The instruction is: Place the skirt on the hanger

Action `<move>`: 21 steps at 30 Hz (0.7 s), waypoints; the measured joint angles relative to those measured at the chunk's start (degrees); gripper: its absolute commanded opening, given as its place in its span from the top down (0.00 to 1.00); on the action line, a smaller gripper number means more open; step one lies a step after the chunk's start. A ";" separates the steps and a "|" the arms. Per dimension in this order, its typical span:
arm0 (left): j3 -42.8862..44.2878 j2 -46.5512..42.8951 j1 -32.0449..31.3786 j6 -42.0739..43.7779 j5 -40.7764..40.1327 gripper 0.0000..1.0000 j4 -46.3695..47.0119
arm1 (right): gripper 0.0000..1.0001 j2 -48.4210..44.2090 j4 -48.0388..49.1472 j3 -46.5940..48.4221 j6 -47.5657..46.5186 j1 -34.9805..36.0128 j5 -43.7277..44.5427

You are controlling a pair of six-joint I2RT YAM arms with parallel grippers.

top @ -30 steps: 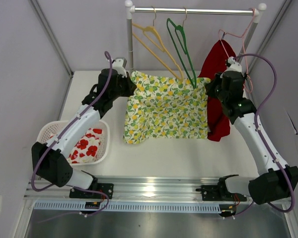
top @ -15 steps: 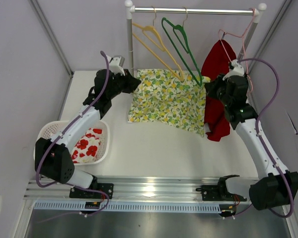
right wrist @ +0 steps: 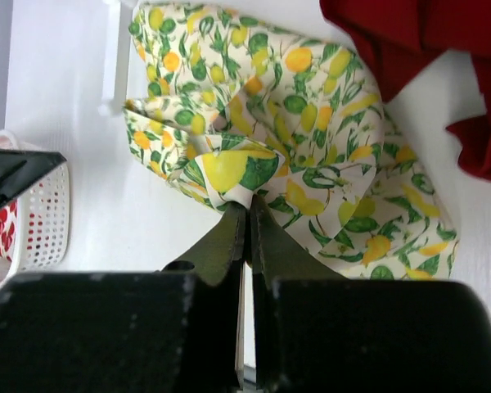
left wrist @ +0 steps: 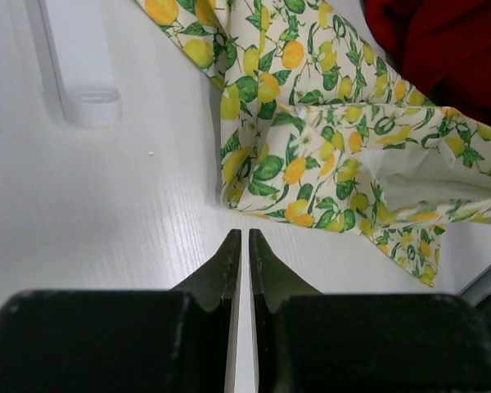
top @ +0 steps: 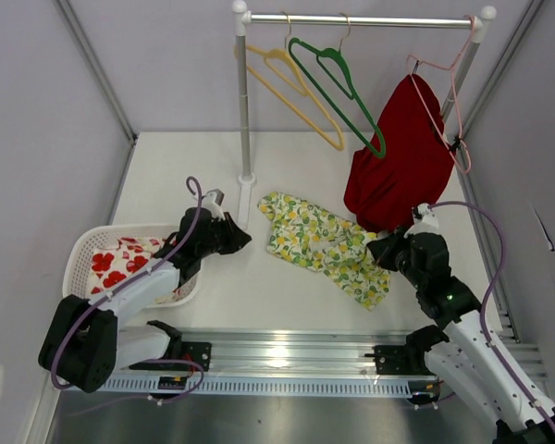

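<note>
We see the skirt [top: 322, 245] lying crumpled on the desk [top: 287, 296], between the two arms and well below the green hanger [top: 347, 85] on the rail [top: 370, 20]. The left fingers [left wrist: 219, 272] are nearly together with nothing between them, their tips just short of the skirt's near edge. The right fingers [right wrist: 222, 244] are pinched on a fold of the skirt at its other side, beside the hanging red garment [top: 398, 171]. A basket [top: 79, 254] sits by the left arm.
</note>
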 measured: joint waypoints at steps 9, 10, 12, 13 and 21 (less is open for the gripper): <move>1.99 4.76 -3.43 -1.20 -0.28 0.40 1.53 | 1.00 1.14 -1.75 -2.73 3.50 5.22 4.83; 2.91 6.45 -3.82 -1.22 -0.15 0.39 1.57 | 1.00 1.38 -1.75 -2.71 3.56 5.31 5.11; 4.63 9.31 -4.26 -1.22 0.37 0.36 1.51 | 1.00 1.60 -1.90 -2.71 3.69 5.57 5.62; 5.22 10.08 -4.35 -1.25 0.50 0.36 1.51 | 1.00 1.68 -2.05 -2.71 3.74 5.64 5.75; 6.60 11.54 -4.70 -1.22 1.31 0.31 1.01 | 1.00 0.42 -3.85 -4.28 4.85 7.21 6.75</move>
